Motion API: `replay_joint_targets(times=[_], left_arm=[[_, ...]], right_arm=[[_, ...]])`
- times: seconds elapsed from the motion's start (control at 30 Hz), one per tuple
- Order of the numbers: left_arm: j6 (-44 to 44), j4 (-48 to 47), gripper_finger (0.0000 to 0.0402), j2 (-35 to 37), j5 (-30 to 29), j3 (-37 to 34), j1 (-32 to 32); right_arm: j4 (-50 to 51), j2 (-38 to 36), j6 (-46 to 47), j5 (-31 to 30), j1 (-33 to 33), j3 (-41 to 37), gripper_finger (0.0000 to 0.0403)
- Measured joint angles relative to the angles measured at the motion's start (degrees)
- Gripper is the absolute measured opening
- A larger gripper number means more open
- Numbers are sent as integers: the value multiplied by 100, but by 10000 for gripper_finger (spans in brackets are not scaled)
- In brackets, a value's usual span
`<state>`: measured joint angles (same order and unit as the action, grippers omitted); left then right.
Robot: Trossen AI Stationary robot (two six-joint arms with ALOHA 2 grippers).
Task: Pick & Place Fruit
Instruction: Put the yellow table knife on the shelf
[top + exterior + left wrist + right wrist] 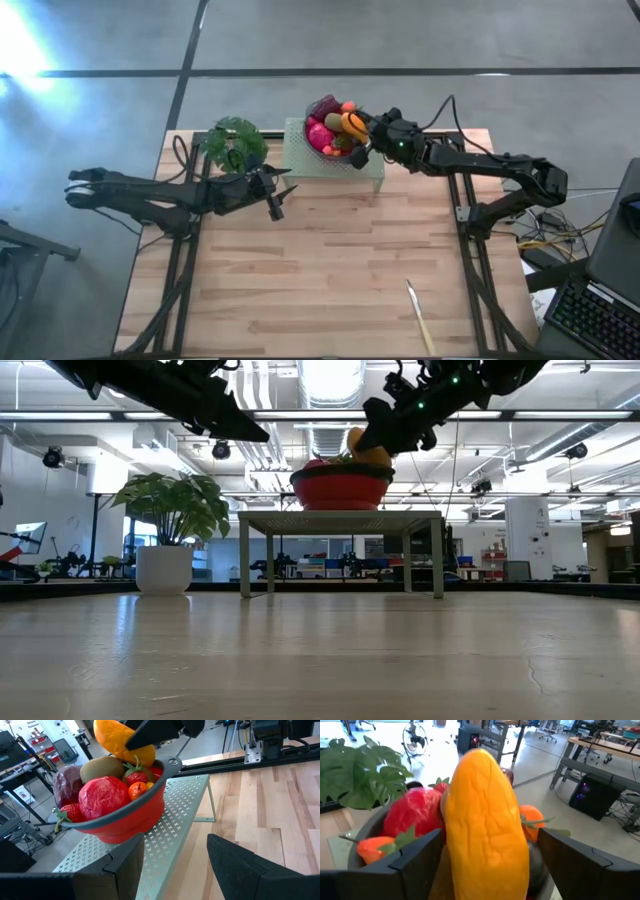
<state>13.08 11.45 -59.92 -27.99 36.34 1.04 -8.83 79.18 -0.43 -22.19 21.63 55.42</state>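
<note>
A red bowl (165, 775) heaped with fruit stands on a pale green perforated stand (300, 155) at the table's far edge. An orange oval fruit (485, 830) lies on top of the heap, above a red fruit (102, 795), a brown one (100, 767) and small red berries. My right gripper (490, 845) hangs over the bowl from the table's right, open, with one finger on either side of the orange fruit. My left gripper (275, 200) hovers left of the stand, open, with nothing between its fingers. My right gripper straddles the orange oval fruit's long sides, coming nearly level from the table's right. One finger (420, 860) lies close against the fruit's side; whether it touches, I cannot tell. The other finger (575, 860) stands apart from it. The fruit rests on the heap in the bowl.
A leafy potted plant (235, 142) stands at the far left, next to the stand. A slim pale utensil (420, 318) lies near the front right edge. The bare wooden tabletop (330, 260) stretches between the arms. A keyboard (600, 320) sits off the table's right side.
</note>
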Motion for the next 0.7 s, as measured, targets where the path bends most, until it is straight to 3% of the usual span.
replay_joint_targets(times=[0.43, 0.7], left_arm=[[0, -1, 222, 0, 0, 0, -2], [0, -1, 222, 0, 0, 0, -2]], right_arm=[[515, -29, -173, 30, -297, 445, 354], [1858, -83, -173, -33, -598, 1156, 332]])
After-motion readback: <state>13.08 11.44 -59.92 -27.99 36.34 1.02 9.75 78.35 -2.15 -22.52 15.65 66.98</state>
